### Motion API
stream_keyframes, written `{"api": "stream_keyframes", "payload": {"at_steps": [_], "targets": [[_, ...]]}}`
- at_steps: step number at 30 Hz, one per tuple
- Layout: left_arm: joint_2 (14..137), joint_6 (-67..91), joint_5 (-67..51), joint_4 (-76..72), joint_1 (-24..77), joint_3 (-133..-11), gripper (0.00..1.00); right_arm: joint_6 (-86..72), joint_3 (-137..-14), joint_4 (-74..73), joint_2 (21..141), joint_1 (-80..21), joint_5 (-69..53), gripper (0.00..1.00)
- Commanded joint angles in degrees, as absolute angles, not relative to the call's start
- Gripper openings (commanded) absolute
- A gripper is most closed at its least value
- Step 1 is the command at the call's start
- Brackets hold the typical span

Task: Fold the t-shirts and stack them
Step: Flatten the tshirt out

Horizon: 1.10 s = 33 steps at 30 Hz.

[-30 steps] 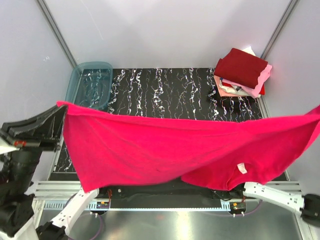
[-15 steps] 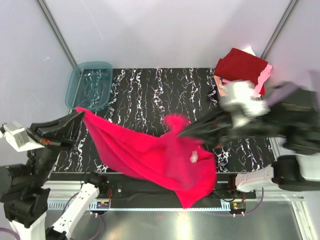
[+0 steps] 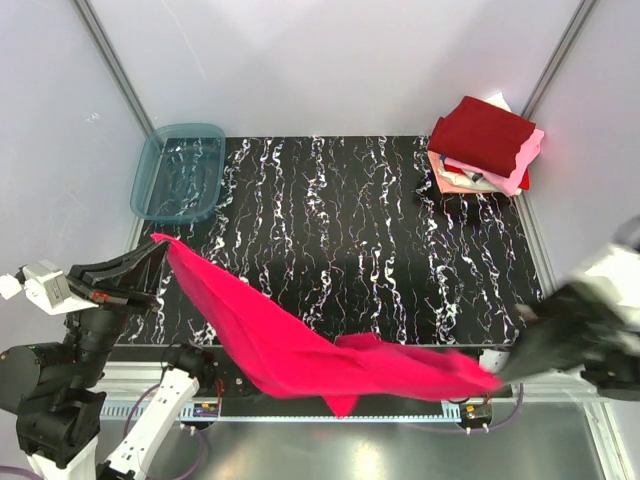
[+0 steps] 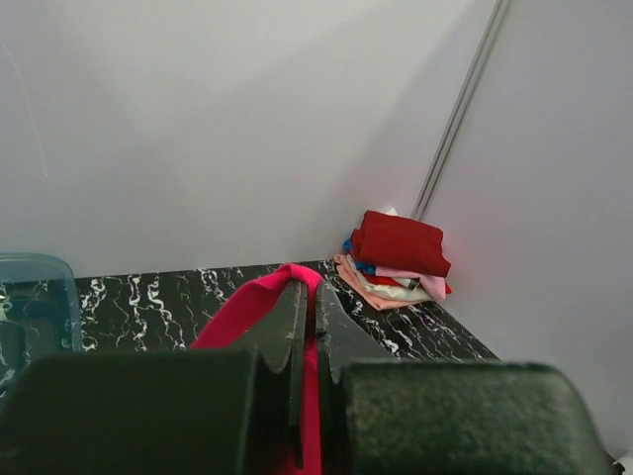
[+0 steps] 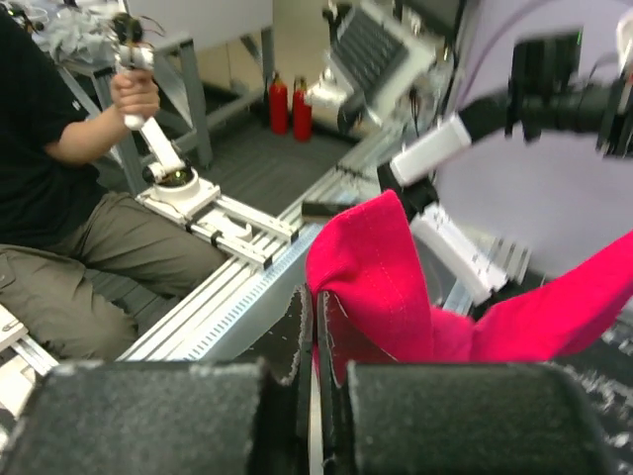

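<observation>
The bright pinkish-red t-shirt (image 3: 300, 345) hangs bunched as a band between both grippers, above the table's near edge. My left gripper (image 3: 160, 245) is shut on one end of it at the left; in the left wrist view (image 4: 305, 292) the cloth (image 4: 252, 302) sits between the jaws. My right gripper (image 3: 497, 378) is shut on the other end at the near right; it shows in the right wrist view (image 5: 315, 302) with the cloth (image 5: 381, 267). The folded stack (image 3: 487, 145), dark maroon shirt on top, lies at the far right corner.
A translucent blue-grey tub (image 3: 180, 170) stands at the far left of the black marbled table (image 3: 350, 210). Grey walls close three sides. The right wrist view looks off the table at a seated person (image 5: 69, 188) and another arm rig.
The shirt was spread wide a second ago. My right gripper swung in toward the middle, then back out to the near right, low. The cloth is now a narrow bunched band. My left gripper dropped slightly.
</observation>
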<state>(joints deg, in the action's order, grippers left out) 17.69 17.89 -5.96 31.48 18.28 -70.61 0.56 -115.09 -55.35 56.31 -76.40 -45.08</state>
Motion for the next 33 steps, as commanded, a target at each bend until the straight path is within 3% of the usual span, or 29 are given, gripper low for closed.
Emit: {"api": "stream_keyframes", "payload": {"at_steps": [1,4,7,8,10,11,14,15,20,24,25,26,28,31,33], "targets": [[17.49,19.33,-6.5,27.69,18.46,-71.97,0.0,-2.46,-111.98,-46.14,49.84,-76.73,-46.26,0.0],[19.24,18.98,-7.91,27.86,18.46,-76.1,0.0,-0.62,-112.24,-47.46,47.29,-76.73,-27.73,0.0],[21.97,17.23,-8.35,28.12,18.46,-79.7,0.0,2.63,-108.91,-45.45,44.39,-76.73,-0.34,0.0],[22.76,16.79,-8.26,28.39,18.46,-80.24,0.0,5.68,-107.59,-45.0,43.69,-76.73,16.44,0.0],[24.6,15.74,-7.65,28.56,18.46,-81.38,0.0,9.65,-102.59,-43.69,45.25,-76.64,33.14,0.0],[25.48,15.56,-7.3,28.65,18.46,-81.39,0.0,13.5,-100.74,-41.59,46.39,-76.73,51.93,0.0],[26.19,15.03,-5.8,29.88,18.46,-80.07,0.0,25.77,-91.43,-31.79,50.52,-76.73,73.14,0.0],[26.19,15.2,-4.67,29.97,18.46,-78.24,0.0,26.19,-89.67,-31.56,51.41,-76.73,74.26,0.0],[26.54,18.54,-3.43,30.76,18.46,-73.13,0.0,-2.83,-98.95,-54.89,58.09,-76.64,64.73,0.0],[27.51,20.56,-2.37,31.99,18.46,-71.37,0.0,-8.27,-104.31,-57.84,62.92,-76.64,52.78,0.0],[27.77,20.74,-2.63,32.34,18.46,-71.37,0.0,-6.78,-105.2,-57.31,64.67,-76.64,45.16,0.0],[28.21,20.66,-2.98,32.52,18.46,-71.45,0.0,-2.42,-105.99,-56.96,65.3,-76.73,19.16,0.0],[28.3,20.31,-3.43,32.87,18.46,-71.72,0.0,-0.27,-107.05,-55.91,66.35,-76.73,-14.83,0.0],[27.95,19.43,-2.99,34.53,18.46,-72.51,0.0,-0.26,-102.41,-49.15,60.6,-76.73,-28.68,0.0],[27.51,19.16,-3.08,35.24,18.46,-72.95,0.0,-0.7,-96.8,-43.0,56.45,-76.73,-31.19,0.0]]}}
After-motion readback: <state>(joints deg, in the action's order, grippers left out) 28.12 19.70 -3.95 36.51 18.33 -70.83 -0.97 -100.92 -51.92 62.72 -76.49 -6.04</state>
